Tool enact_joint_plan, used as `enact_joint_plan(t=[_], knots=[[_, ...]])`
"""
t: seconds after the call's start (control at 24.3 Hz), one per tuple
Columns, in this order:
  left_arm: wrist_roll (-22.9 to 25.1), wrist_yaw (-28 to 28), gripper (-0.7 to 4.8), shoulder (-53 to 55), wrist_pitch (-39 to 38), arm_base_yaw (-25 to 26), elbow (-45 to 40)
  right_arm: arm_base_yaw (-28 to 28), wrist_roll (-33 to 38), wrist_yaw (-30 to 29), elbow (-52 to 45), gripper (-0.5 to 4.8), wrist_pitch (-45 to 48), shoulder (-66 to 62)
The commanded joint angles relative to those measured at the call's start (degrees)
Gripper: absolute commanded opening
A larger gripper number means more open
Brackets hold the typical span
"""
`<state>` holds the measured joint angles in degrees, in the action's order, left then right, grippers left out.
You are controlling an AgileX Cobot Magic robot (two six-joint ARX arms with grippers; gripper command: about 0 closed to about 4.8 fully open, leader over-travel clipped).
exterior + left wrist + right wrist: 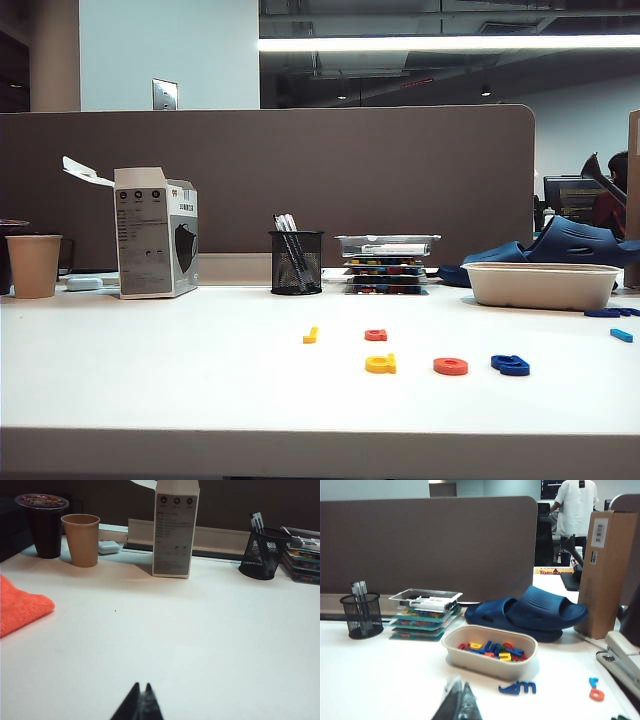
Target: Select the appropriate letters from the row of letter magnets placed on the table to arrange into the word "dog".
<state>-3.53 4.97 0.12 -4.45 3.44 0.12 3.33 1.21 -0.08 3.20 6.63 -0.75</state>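
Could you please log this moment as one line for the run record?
word: yellow d, red o, blue g in row on table | left gripper: shut, idle | right gripper: shut, empty

Left gripper (140, 700) and right gripper (459, 700) hover well above the table, jaws closed.

Yellow d (381, 364), red o (450, 366), seemingly dark blue g (510, 365), white table (150, 370).
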Motion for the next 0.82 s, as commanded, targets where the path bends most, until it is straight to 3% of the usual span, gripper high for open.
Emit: enact_joint_plan(t=[0.04, 0.82], knots=[[-0.09, 0.2, -0.05, -0.02, 0.7, -0.02, 0.28, -0.02, -0.24, -0.09, -1.99, -0.08, 2.99, 0.87], [-0.11, 0.2, -0.05, -0.02, 0.68, -0.02, 0.28, -0.07, -1.64, -0.04, -3.21, -0.08, 2.19, 0.9]])
